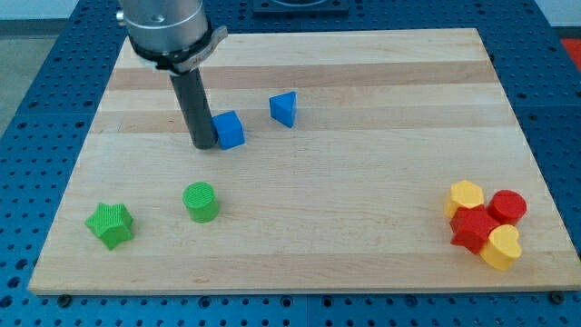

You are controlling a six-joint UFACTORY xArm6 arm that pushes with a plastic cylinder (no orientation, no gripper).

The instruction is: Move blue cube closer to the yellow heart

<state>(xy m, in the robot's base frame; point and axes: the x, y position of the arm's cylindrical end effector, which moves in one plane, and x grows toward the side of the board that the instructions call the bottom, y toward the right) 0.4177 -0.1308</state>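
Observation:
The blue cube (229,130) lies on the wooden board (363,182) in the upper left part of the view. My tip (203,144) stands right against the cube's left side, touching or nearly touching it. The yellow heart (502,247) lies at the lower right of the board, at the bottom of a tight cluster of red and yellow blocks. The cube is far from the heart, up and to the left of it.
A blue triangular block (284,108) lies just right of the cube. A green cylinder (201,202) and a green star (111,224) lie at lower left. The cluster holds a yellow hexagon (465,197), a red cylinder (507,207) and a red star-like block (474,228).

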